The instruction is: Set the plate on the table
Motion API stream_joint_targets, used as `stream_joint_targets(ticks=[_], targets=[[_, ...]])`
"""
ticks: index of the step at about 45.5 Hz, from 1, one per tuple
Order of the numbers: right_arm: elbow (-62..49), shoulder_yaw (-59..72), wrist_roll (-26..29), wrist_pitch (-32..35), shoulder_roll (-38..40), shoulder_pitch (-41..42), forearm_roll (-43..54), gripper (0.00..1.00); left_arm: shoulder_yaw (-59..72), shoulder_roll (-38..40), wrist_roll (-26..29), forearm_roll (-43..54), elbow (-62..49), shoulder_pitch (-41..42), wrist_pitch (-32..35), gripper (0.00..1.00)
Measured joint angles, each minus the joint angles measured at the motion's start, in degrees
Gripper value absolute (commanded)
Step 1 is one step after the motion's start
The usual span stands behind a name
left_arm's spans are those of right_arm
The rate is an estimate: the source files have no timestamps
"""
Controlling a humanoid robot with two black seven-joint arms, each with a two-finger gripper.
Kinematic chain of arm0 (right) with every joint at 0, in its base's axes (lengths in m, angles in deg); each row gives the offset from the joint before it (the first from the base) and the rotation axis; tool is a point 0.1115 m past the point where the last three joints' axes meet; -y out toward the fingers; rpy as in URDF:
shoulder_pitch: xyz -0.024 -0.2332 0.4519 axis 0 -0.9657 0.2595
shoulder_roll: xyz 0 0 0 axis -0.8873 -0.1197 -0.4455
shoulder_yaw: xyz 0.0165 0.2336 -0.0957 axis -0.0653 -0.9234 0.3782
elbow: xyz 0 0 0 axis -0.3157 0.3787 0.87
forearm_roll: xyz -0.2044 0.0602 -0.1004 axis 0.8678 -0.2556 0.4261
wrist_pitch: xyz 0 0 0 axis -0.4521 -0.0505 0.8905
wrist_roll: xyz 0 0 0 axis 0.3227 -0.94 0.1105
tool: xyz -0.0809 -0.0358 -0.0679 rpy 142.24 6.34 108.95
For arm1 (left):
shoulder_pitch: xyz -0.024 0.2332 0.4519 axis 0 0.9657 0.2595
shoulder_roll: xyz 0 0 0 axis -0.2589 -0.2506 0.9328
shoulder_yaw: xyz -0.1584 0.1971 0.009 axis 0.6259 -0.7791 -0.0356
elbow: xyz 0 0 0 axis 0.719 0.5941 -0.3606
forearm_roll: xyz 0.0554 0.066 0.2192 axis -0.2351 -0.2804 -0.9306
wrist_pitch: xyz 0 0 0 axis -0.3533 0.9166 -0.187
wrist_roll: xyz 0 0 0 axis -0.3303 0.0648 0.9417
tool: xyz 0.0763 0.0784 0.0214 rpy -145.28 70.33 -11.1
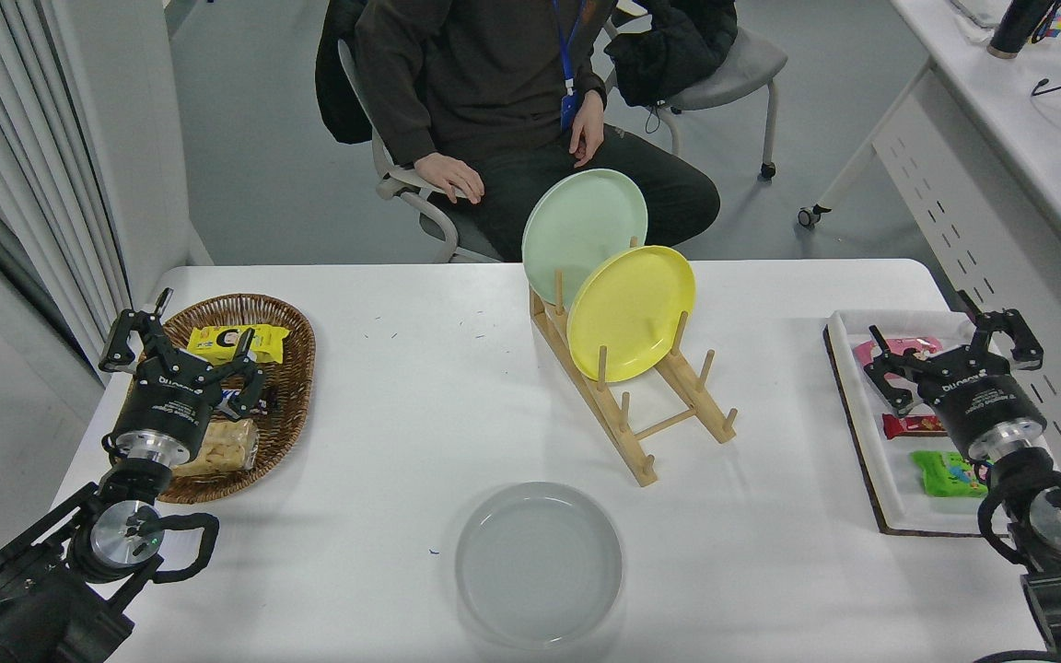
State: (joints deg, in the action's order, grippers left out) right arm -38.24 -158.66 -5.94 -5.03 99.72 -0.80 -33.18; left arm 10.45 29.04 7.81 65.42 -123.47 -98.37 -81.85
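The pale grey plate (538,563) lies flat on the white table (420,405), near its front edge and a little left of the wooden rack. My right gripper (952,347) hangs open over the snack tray at the right side, far from the plate and holding nothing. At the lower left my left gripper (182,342) is parked open above the wicker basket.
A wooden rack (634,396) holds a mint-green plate (583,227) and a yellow plate (630,311) on edge. The wicker basket (286,405) of snacks sits at the left, a white tray (862,433) of packets at the right. A person (494,101) sits beyond the far edge.
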Motion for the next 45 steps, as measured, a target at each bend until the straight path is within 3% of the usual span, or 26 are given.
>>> stream_joint_targets(ticks=[45], targets=[[0.05, -0.33, 0.0, 0.33, -0.28, 0.02, -0.08, 0.99, 0.0, 0.0, -0.01, 0.0, 0.0, 0.0, 0.0, 0.98]])
